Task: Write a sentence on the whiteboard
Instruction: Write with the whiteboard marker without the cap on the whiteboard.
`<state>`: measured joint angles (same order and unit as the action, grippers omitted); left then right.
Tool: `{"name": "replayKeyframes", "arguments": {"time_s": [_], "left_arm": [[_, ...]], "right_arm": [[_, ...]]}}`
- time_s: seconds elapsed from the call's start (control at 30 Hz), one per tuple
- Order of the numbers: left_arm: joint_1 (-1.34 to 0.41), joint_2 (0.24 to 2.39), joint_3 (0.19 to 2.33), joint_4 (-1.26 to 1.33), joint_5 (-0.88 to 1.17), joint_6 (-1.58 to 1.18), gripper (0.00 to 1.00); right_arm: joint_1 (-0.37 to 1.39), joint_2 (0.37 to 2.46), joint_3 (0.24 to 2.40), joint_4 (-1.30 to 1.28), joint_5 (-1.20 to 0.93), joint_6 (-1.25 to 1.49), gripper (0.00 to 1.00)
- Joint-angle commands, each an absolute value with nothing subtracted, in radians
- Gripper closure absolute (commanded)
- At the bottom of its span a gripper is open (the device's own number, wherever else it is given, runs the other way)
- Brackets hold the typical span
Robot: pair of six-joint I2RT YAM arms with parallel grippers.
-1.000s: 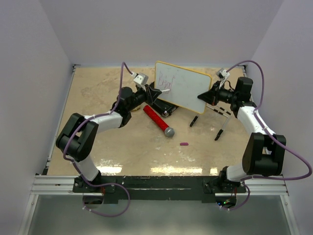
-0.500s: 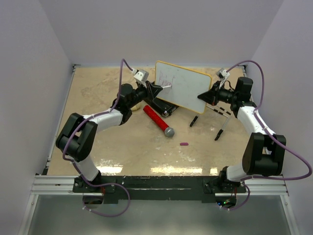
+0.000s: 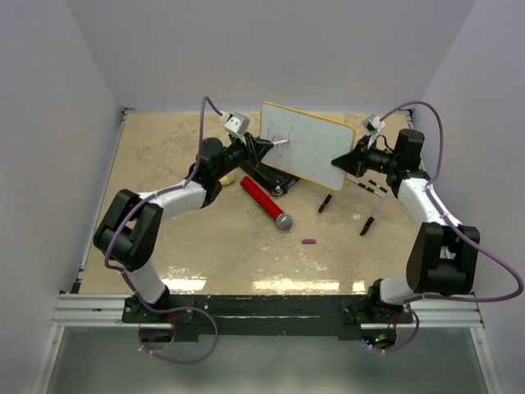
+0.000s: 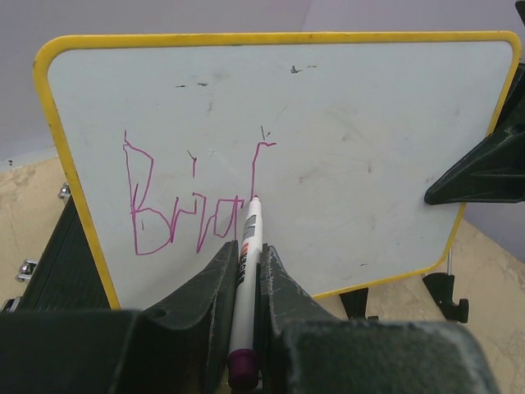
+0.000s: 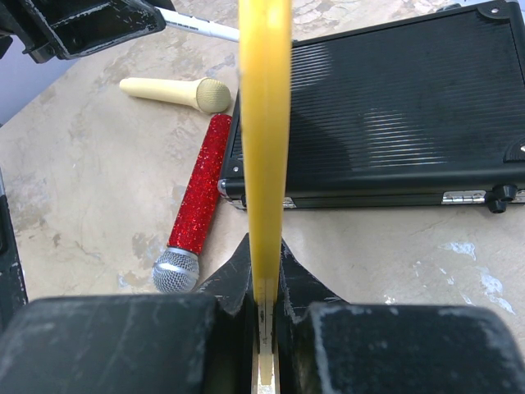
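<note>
The whiteboard [image 3: 310, 146], white with a yellow rim, is held up off the table and tilted; it fills the left wrist view [image 4: 344, 156]. Purple-magenta writing [image 4: 193, 201] reads roughly "Brid" at its left part. My left gripper [image 3: 264, 148] is shut on a white marker [image 4: 246, 254] with a purple end; the marker's tip touches the board at the last stroke. My right gripper [image 3: 342, 158] is shut on the board's right yellow edge [image 5: 265, 123], seen edge-on in the right wrist view.
A black case [image 5: 385, 107] lies on the table under the board. A red glitter microphone [image 3: 267, 202] and a cream microphone [image 5: 175, 91] lie near it. A small purple cap [image 3: 308, 241] and black clip feet [image 3: 367, 222] lie on the table.
My left gripper with the marker has moved up along the board, drawing a tall stroke after "Bri". The board and my right gripper have stayed put.
</note>
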<state>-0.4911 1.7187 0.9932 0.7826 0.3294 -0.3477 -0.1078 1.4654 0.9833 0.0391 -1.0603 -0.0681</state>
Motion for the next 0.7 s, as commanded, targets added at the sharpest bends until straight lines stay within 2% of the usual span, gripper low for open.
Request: {"name": "replayKeyframes", "arguments": {"time_s": [0.0,0.67], "left_arm": [[-0.483,1.717,1.029,0.804,0.351,-0.333,1.00],[-0.485,1.718,0.963,0.792,0.388,-0.334,1.00]], "right_arm": [[-0.101,1.462,1.009,0.026,-1.071,-0.092,1.00],[-0.100,1.460,1.009,0.026,-1.071,-0.092,1.00]]}}
